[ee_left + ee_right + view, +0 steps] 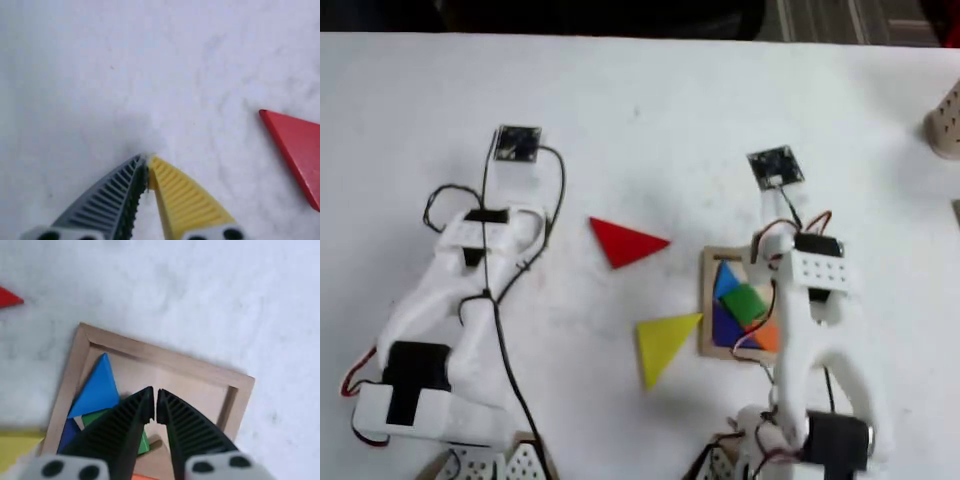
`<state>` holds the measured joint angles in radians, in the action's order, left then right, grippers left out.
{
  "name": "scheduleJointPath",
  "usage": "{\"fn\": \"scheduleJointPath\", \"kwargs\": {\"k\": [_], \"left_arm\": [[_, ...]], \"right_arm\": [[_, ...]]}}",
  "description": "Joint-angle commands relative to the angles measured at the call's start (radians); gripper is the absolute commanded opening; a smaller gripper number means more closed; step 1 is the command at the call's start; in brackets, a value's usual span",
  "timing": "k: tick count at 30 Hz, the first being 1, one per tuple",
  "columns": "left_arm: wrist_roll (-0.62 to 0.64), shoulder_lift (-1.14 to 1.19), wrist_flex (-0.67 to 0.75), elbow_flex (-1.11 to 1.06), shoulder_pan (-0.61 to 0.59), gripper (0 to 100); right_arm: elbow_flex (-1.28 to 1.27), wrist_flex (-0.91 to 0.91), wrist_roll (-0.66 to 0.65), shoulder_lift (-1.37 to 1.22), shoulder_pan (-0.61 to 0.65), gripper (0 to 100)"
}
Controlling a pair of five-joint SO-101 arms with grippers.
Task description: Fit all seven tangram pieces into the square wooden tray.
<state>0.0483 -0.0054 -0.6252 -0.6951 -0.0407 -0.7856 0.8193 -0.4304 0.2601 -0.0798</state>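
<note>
Insertion of red triangle (625,242), beside tray (708,300), was judged next; left gripper (147,162) and right gripper (155,399), found pressed together, required opening.

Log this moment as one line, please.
left end effector: shut, over table | right end effector: shut, over tray | red triangle, yellow triangle: outside tray

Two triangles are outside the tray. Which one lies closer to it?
The yellow triangle: one of its corners comes almost up to the rim of the wooden tray, while the red triangle lies clearly apart from it.
</note>
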Motion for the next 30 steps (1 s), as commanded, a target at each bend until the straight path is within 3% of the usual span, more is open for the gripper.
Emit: {"fn": "scheduleJointPath", "kwargs": {"k": [1, 5, 15, 26, 30], "left_arm": [[-0.008, -0.007, 0.025, 0.005, 0.008, 2], [-0.008, -0.007, 0.025, 0.005, 0.008, 2], [-0.008, -0.007, 0.025, 0.008, 0.008, 2], [-0.008, -0.007, 0.026, 0.008, 0.008, 2], [-0.008, -0.007, 0.026, 0.008, 0.008, 2]], "right_arm": [[0.081, -0.064, -0.008, -0.127, 0.028, 1.7], [0.155, -0.039, -0.008, -0.263, 0.087, 1.7], [0.261, 0.125, 0.000, -0.271, 0.186, 1.7], [0.304, 0.219, -0.009, -0.179, -0.048, 1.7], [0.215, 0.202, -0.066, -0.179, -0.065, 1.7]]}}
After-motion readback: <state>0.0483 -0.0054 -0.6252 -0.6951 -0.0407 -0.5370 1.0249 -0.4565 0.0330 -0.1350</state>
